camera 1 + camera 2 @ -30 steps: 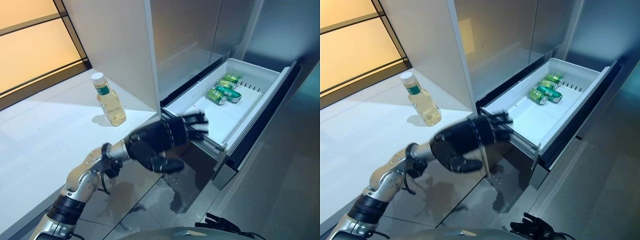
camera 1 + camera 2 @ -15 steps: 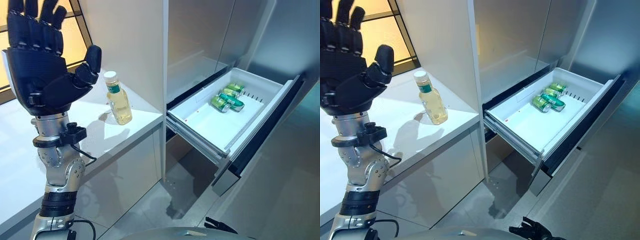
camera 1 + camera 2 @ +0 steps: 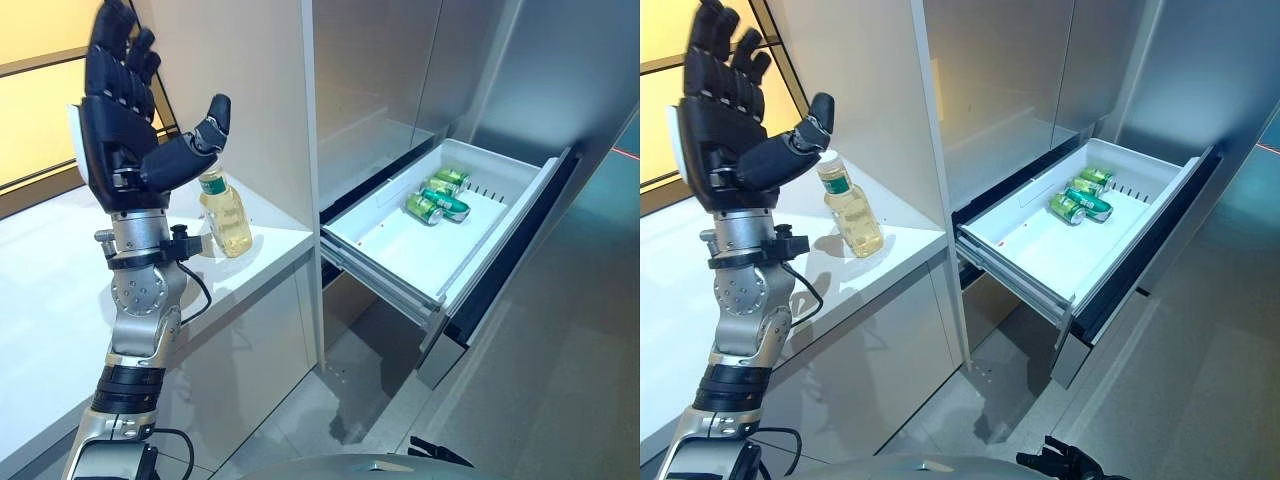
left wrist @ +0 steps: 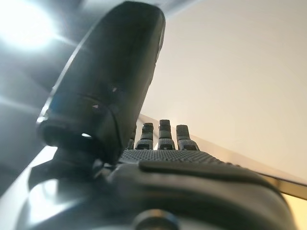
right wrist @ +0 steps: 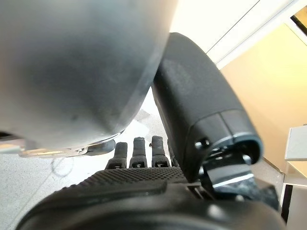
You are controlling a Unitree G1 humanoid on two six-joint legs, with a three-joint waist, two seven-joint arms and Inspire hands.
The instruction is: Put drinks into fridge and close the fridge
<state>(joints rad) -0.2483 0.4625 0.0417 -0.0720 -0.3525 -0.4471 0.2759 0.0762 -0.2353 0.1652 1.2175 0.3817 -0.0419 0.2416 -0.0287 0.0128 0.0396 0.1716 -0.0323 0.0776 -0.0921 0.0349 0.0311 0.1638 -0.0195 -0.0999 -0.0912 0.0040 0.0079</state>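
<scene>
A clear bottle of yellow drink (image 3: 228,214) with a white cap stands upright on the white counter (image 3: 50,300), beside the tall cabinet panel. My left hand (image 3: 115,140) is raised above the counter just left of the bottle, palm sideways, fingers straight and spread, holding nothing. The left wrist view shows the same straight fingers (image 4: 165,136). The fridge drawer (image 3: 395,240) is pulled out to the right, with several green cans (image 3: 432,197) lying at its far end. My right hand (image 5: 139,179) hangs low by the floor, fingers relaxed and empty; its fingertips (image 3: 1065,462) show at the bottom edge.
A white cabinet side panel (image 3: 255,90) stands between the counter and the fridge front (image 3: 380,70). The drawer's dark front (image 3: 500,260) juts out over the grey floor (image 3: 560,380). An amber window panel (image 3: 40,120) runs behind the counter.
My left hand rose from beside the drawer's near corner to high above the counter, then shifted right toward the bottle. The camera view has also shifted slightly.
</scene>
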